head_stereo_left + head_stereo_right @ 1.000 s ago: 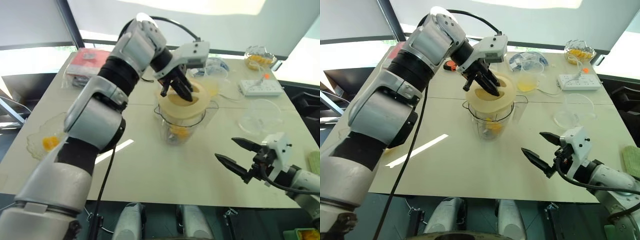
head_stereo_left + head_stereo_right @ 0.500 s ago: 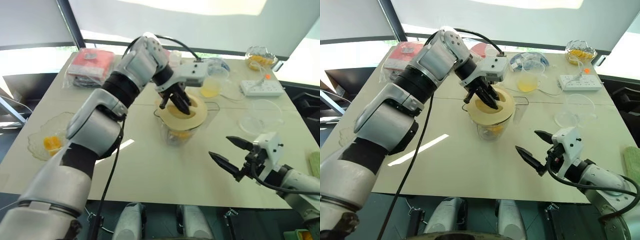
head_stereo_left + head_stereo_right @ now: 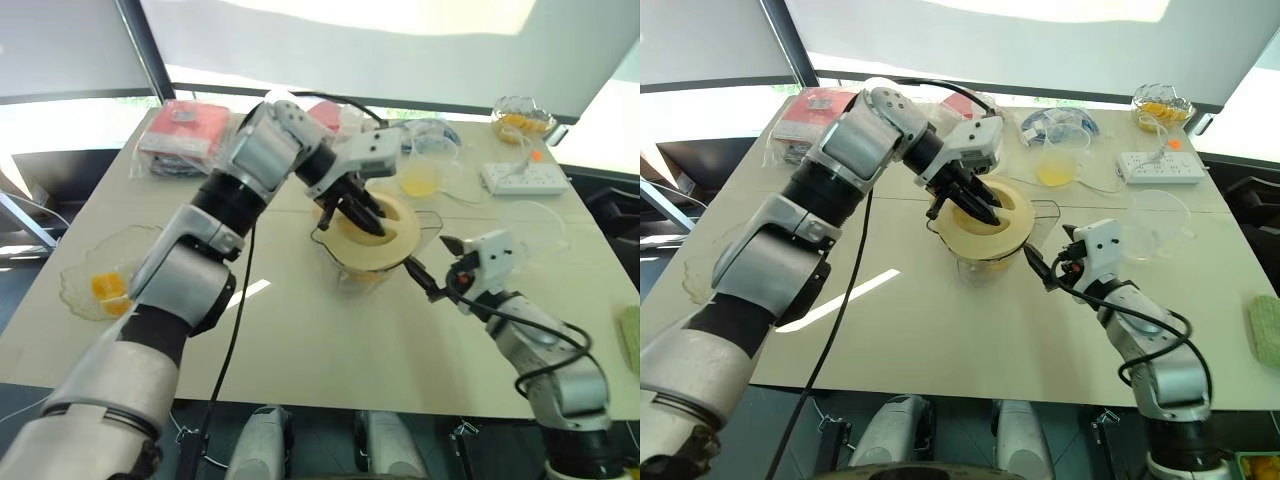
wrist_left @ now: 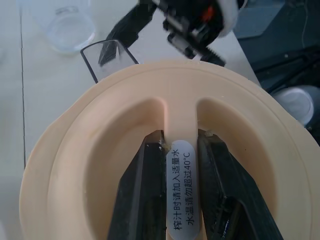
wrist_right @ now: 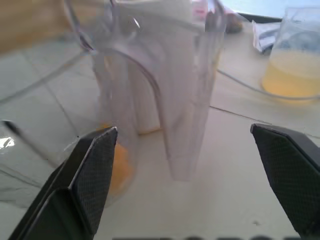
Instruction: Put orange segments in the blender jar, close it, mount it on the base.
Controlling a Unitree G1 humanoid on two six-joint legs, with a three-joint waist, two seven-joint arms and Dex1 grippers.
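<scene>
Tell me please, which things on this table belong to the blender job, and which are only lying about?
Belong to the job:
- blender jar
- cream lid on the jar
- orange segments in the bowl

Only lying about:
- power strip
- cup of juice
- red packet
- empty glass bowl

A white sticker on the central rib of the cream lid is showing Chinese print reading "榨汁时请加入适量水" and "水温请勿超过40°C". No other writing is showing legibly.
</scene>
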